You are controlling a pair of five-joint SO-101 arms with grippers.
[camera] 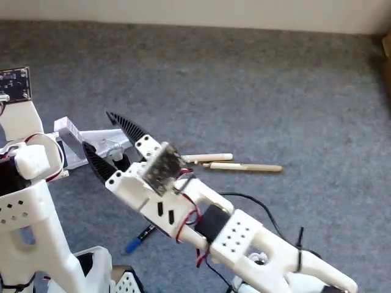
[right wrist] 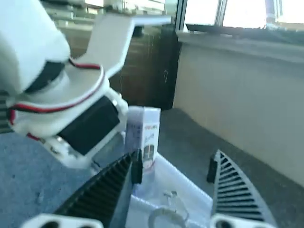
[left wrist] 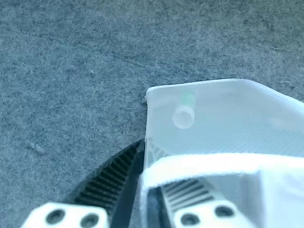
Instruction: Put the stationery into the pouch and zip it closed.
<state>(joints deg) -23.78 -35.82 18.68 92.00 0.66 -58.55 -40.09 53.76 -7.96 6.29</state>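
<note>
The clear pouch [camera: 82,146] lies at the left of the grey carpet, with a white box [camera: 67,128] at its far end. My left gripper [left wrist: 146,148] is shut on the pouch's edge [left wrist: 156,95]; a small white-and-green cylinder [left wrist: 183,115] shows through the pouch wall. My right gripper [camera: 98,130] hovers open over the pouch, black fingers spread. In the right wrist view this gripper [right wrist: 174,156] frames the pouch [right wrist: 180,190], the white box [right wrist: 142,135] and a zip ring [right wrist: 164,219]. Two wooden pencils [camera: 235,162] lie to the right. A blue pen [camera: 137,239] lies under the right arm.
The left arm [camera: 27,183] stands at the left edge, close beside the right gripper, and looms large in the right wrist view [right wrist: 61,95]. Open carpet [camera: 275,85] stretches behind and to the right of the pencils. A pale wall [camera: 195,9] runs along the back.
</note>
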